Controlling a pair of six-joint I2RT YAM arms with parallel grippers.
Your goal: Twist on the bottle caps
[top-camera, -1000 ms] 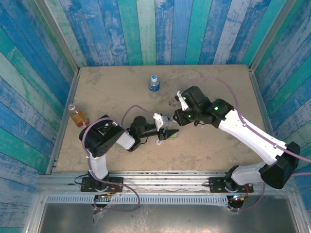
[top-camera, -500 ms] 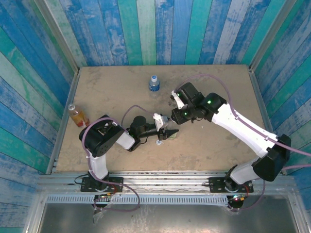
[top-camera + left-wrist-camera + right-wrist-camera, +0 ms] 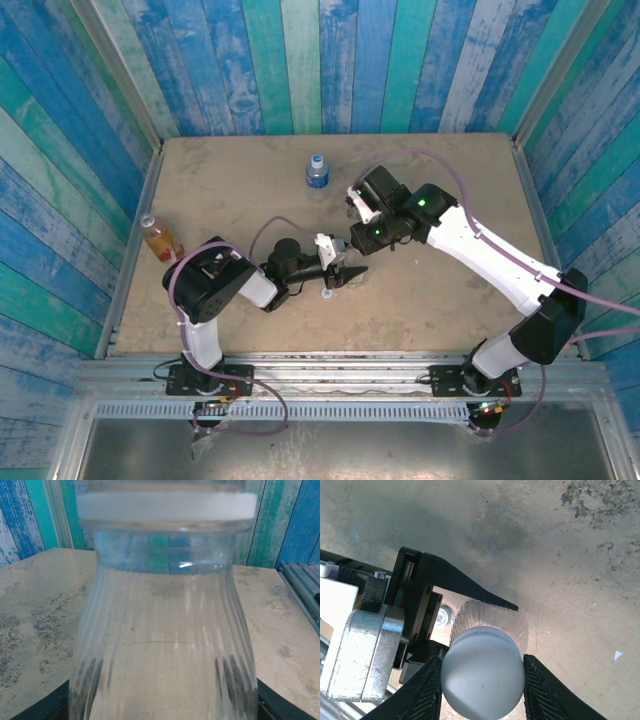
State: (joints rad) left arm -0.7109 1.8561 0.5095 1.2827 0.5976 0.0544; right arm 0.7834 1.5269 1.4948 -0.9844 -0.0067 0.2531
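Observation:
My left gripper (image 3: 347,272) is shut on a clear ribbed bottle (image 3: 162,645), holding it upright on the table near the middle. A white cap (image 3: 482,672) sits on its neck. My right gripper (image 3: 483,682) comes down from above, and its two fingers press the cap's sides. One black left finger (image 3: 467,587) lies along the bottle's ribbed shoulder (image 3: 492,617). A second small white cap (image 3: 326,295) lies on the table just in front of the held bottle. A bottle with a blue cap (image 3: 317,172) stands at the back. An orange bottle (image 3: 160,238) stands at the left edge.
Blue and green plank walls (image 3: 300,60) close in the sandy tabletop (image 3: 450,170) on three sides. A metal rail (image 3: 330,365) runs along the near edge by the arm bases. The right arm (image 3: 480,250) stretches across the right half of the table.
The right arm has swung left and its wrist has turned above the held bottle. The left gripper and the bottle have stayed still.

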